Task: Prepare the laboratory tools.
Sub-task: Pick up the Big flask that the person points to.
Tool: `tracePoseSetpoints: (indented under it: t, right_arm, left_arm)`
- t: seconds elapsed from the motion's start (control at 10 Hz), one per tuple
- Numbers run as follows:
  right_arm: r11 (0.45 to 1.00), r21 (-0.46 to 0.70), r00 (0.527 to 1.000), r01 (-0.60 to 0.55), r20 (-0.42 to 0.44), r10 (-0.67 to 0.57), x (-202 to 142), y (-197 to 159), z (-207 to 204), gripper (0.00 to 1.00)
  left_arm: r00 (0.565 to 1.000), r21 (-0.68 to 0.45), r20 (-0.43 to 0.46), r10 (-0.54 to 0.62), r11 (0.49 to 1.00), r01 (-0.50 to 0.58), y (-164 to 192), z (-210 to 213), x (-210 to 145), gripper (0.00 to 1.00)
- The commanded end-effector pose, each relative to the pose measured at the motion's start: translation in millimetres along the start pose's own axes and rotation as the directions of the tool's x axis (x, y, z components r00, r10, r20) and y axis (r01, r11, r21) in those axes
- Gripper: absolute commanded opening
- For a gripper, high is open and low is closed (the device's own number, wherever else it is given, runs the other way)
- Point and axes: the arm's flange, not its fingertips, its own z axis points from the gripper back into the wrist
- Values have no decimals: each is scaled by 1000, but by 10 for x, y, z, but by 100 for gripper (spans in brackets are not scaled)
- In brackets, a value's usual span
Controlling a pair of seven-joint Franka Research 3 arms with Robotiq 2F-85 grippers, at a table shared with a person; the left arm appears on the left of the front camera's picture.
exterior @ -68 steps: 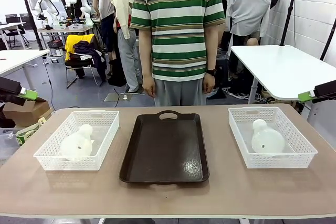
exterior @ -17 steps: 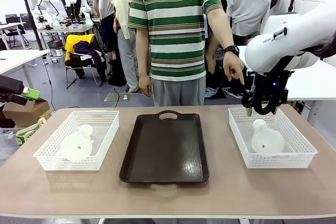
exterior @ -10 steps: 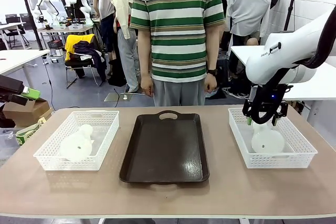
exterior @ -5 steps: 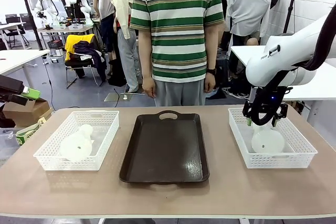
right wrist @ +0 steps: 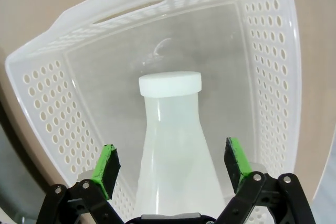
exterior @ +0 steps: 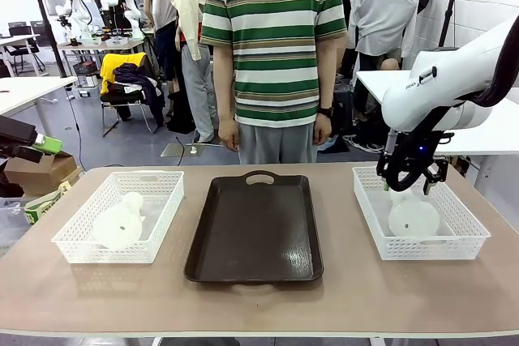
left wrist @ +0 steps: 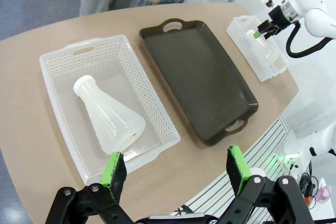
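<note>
The right gripper (exterior: 413, 190) (right wrist: 170, 161) is wide open low inside a white perforated plastic basket (exterior: 434, 249) (right wrist: 268, 51) at the table's right end. Its green pads sit either side of, and clear of, a translucent frosted-white conical flask (exterior: 412, 216) (right wrist: 170, 124). The flask is smooth-walled and thick-rimmed, with its neck toward the person's side. The left gripper (left wrist: 176, 166) is equally spread and empty, out beyond the table's left end. Ahead of it a second frosted flask (left wrist: 107, 116) (exterior: 117, 223) lies on its side in a matching lattice basket (left wrist: 157, 114) (exterior: 105, 253). Between the baskets sits a glossy dark brown rectangular tray (exterior: 255, 232) (left wrist: 205, 82) with handle cut-outs. The matte tan tabletop (exterior: 259, 301) (left wrist: 31, 145) has rounded corners. A person in a green-striped shirt (exterior: 272, 46) stands at its far side, arms down, with white tables and a cluttered chair behind.
</note>
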Motion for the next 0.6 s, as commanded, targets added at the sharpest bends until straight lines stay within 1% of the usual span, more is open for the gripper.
tracePoseSetpoints:
  t: [0.0, 0.2, 0.4, 0.5]
  right_arm:
    - [997, -43, 998, 68, 8, -68, -57, 49, -55, 100]
    - [991, -55, 992, 124, 3, -124, -37, 86, -141, 100]
    - [988, -58, 989, 145, 52, -142, -10, 109, -203, 100]
    - [990, -61, 989, 129, 81, -124, 12, 113, -242, 100]
  left_arm:
    - [1000, -16, 5, -15, 1000, 15, 34, 10, -5, 100]
    - [1000, -16, 5, -15, 1000, 15, 34, 10, -5, 100]
    - [1000, -16, 5, -15, 1000, 15, 34, 10, -5, 100]
    - [1000, -16, 5, -15, 1000, 15, 34, 10, -5, 100]
